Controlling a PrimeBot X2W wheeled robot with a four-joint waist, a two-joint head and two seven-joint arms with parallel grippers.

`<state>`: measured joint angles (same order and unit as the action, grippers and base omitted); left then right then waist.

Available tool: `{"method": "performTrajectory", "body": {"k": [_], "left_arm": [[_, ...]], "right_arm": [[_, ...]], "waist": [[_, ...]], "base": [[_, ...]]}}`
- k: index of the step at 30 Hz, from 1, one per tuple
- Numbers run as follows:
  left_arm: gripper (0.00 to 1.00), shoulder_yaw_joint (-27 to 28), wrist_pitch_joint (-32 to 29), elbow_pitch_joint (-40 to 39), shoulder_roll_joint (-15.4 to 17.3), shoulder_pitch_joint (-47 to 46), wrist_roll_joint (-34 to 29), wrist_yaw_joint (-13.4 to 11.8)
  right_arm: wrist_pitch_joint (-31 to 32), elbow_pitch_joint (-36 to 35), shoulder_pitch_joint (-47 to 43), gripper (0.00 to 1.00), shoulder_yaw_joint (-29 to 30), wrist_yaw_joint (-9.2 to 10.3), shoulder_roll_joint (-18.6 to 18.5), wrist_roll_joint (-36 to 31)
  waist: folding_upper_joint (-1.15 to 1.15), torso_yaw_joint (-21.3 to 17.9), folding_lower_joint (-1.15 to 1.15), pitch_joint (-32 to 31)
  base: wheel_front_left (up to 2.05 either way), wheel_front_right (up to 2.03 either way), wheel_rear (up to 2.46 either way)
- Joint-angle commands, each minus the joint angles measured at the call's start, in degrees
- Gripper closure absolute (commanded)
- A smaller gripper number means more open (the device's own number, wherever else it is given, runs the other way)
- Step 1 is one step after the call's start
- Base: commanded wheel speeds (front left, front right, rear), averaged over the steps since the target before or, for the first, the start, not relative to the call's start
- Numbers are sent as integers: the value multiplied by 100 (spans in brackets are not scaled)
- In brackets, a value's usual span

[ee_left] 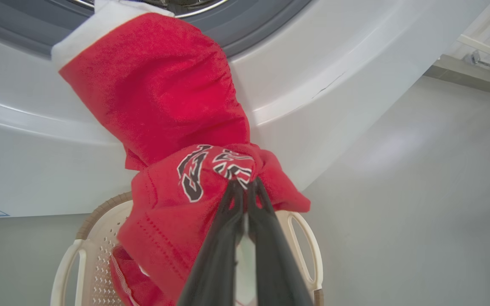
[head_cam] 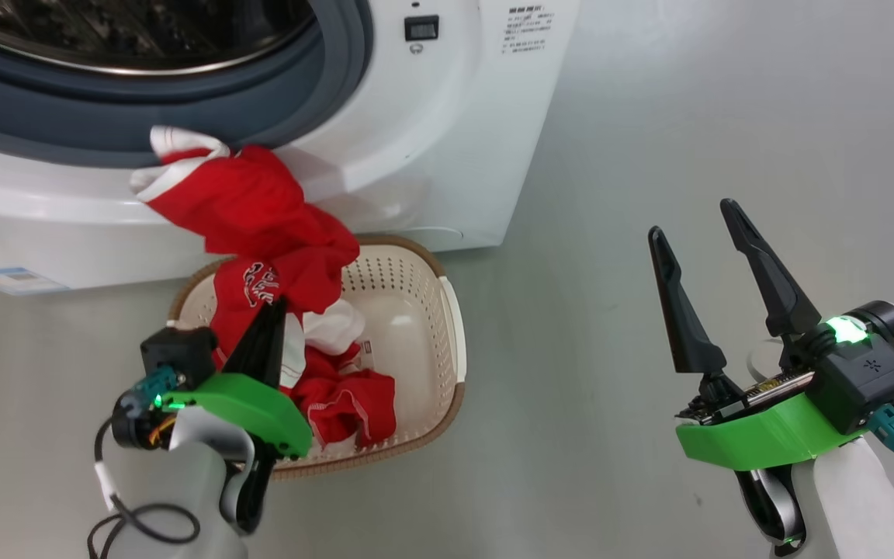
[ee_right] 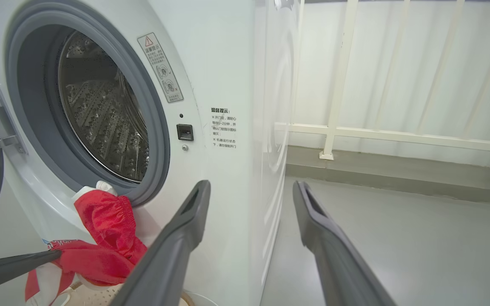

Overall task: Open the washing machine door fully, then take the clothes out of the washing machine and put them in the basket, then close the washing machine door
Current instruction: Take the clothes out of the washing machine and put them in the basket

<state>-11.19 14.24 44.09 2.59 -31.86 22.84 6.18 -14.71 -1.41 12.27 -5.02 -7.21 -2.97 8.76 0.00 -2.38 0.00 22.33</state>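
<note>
One garment (head_cam: 249,206), hanging lengthwise, left hand (head_cam: 279,304) below

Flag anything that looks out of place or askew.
One red garment is strung from the washing machine's grey rubber ring down to the shut left claw above the basket, its white-trimmed end resting on the ring.

Jaws clamped on red clothes (ee_left: 164,97), basket (ee_left: 100,272) below, washing machine (ee_left: 334,76) behind

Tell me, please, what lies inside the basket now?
Red clothes with white trim and a white piece lie in the basket; they cover much of its bottom, hiding anything beneath.
</note>
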Motion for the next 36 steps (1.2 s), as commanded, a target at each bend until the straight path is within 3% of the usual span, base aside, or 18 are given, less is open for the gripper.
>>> {"method": "performTrajectory", "body": {"k": [1,11,16,30,32,34,35,36], "left_arm": [[100,122,68,46,72,-170,38,59],[100,91,51,1678,37,-1029,305,98],[100,41,-290,2521,33,-1400,452,108],[100,-160,-892,2958,261,-1551,352,-275],[88,-145,-935,2966,292,-1535,382,-322],[67,-86,-949,2971,302,-1533,458,-350],[51,-60,-985,2973,302,-1529,497,-350],[51,-60,-985,2973,302,-1529,497,-350]], "right_arm": [[-29,-154,141,0,-158,-28,9,-47],[-29,-234,435,0,-182,-28,9,-15],[-29,-244,619,0,-271,-28,9,38],[-29,-190,706,0,-431,-28,9,232],[-29,-190,715,0,-433,-28,9,246],[-29,-187,725,0,-421,-28,9,256],[-29,-183,728,0,-415,-28,9,258],[-29,-183,728,0,-415,-28,9,258]], "waist": [[0,-54,0,216],[0,-162,0,836],[0,-280,0,1028],[0,-565,0,1212],[0,-578,0,1225],[0,-573,0,1228],[0,-569,0,1224],[0,-569,0,1224]], "base": [[0,0,0],[0,0,0],[0,0,0],[0,0,0],[0,0,0],[0,0,0],[0,0,0],[0,0,0]]}}
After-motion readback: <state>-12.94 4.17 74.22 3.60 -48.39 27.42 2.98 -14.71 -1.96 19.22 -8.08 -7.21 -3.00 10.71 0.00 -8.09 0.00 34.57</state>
